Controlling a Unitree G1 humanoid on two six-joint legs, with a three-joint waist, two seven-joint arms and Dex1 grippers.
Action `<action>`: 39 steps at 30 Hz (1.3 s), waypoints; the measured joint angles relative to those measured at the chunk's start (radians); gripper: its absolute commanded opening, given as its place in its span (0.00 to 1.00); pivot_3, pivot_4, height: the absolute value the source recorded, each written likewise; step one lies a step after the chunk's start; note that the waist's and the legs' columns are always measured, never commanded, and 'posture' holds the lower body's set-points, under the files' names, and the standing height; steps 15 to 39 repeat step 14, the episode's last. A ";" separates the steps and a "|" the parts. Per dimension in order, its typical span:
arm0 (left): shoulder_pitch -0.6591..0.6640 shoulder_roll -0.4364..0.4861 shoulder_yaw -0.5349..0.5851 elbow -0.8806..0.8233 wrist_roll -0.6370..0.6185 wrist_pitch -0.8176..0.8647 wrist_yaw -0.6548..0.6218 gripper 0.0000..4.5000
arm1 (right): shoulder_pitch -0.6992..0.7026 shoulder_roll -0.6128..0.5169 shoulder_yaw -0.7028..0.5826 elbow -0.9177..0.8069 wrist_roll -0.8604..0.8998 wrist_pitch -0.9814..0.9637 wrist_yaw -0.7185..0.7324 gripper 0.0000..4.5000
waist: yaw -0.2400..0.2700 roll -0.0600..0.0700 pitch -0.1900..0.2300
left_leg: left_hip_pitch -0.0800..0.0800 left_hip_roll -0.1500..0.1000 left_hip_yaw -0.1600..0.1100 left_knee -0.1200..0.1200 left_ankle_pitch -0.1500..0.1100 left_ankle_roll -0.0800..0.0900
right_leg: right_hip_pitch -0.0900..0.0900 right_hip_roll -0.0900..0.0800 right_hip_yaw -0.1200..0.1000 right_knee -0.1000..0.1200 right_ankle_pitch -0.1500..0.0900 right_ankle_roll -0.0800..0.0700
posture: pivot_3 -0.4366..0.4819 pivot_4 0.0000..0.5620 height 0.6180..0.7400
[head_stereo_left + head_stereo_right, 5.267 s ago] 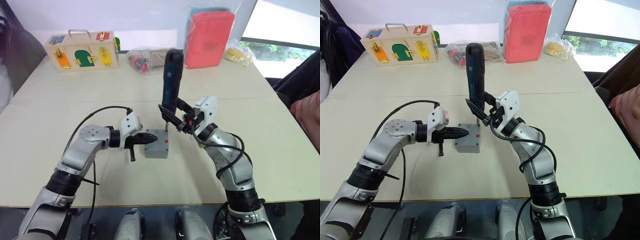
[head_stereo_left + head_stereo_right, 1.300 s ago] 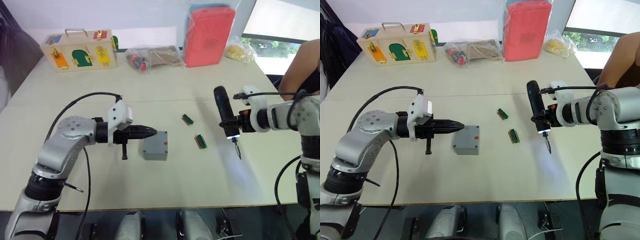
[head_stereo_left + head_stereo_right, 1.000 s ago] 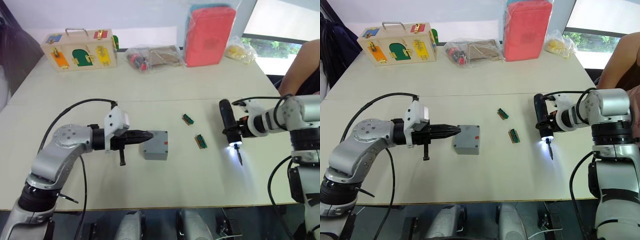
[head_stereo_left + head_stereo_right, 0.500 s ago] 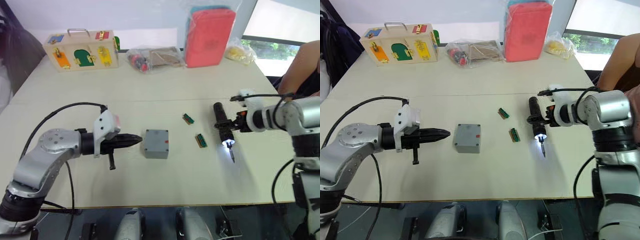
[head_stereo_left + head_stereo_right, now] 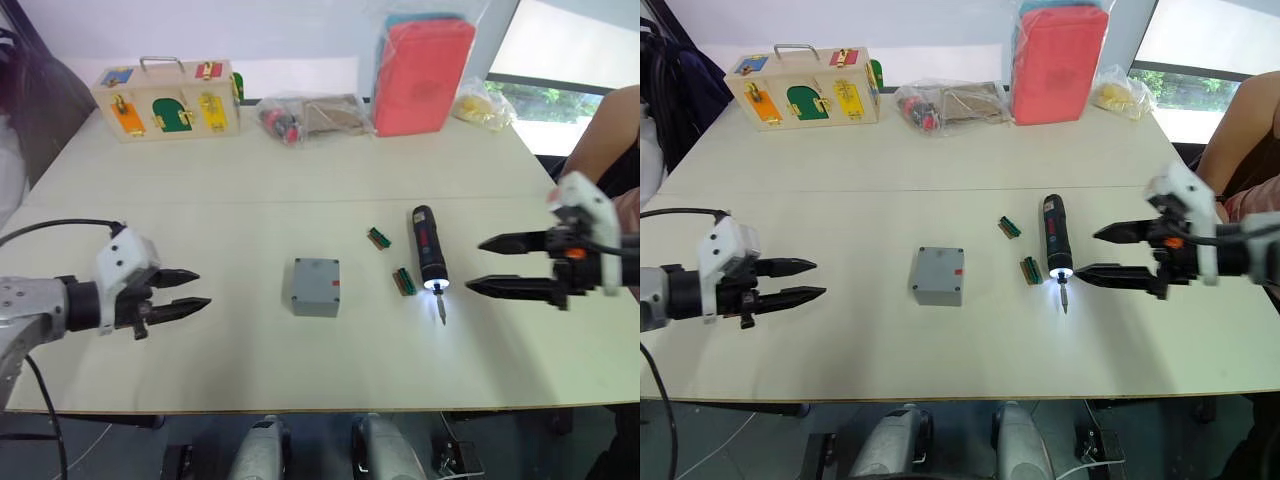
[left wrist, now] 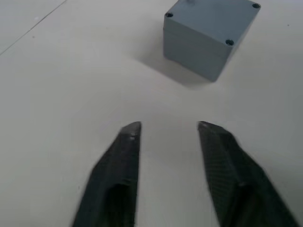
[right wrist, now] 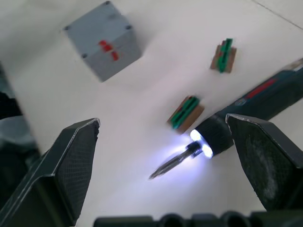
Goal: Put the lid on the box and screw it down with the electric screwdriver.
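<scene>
I see the box (image 5: 316,286) sitting mid-table with its lid (image 6: 212,15) on top. The screwdriver (image 5: 429,258) lies flat at its 3 o'clock, light on, bit toward me, two small connectors (image 5: 402,281) between them. My right gripper (image 5: 503,266) hangs spread wide and empty just to the right of the screwdriver. My left gripper (image 5: 190,288), parted and empty, sits well off at the box's 9 o'clock.

Grey box (image 5: 316,286) with a red mark (lid (image 5: 317,272) equally grey). Black electric screwdriver (image 5: 429,249), white glow at tip. Green-and-brown connector pieces (image 5: 403,281). Pale beige table (image 5: 250,170).
</scene>
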 measured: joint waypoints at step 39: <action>0.086 0.040 0.149 -0.030 -0.037 0.027 -0.056 0.98 | 0.206 -0.036 -0.197 -0.050 0.013 0.009 0.073 1.00 | 0.000 -0.001 0.000 | 0.000 0.000 0.002 0.000 0.000 0.000 | 0.000 0.001 0.000 0.000 0.000 0.000 | 0.48 0.27 0.92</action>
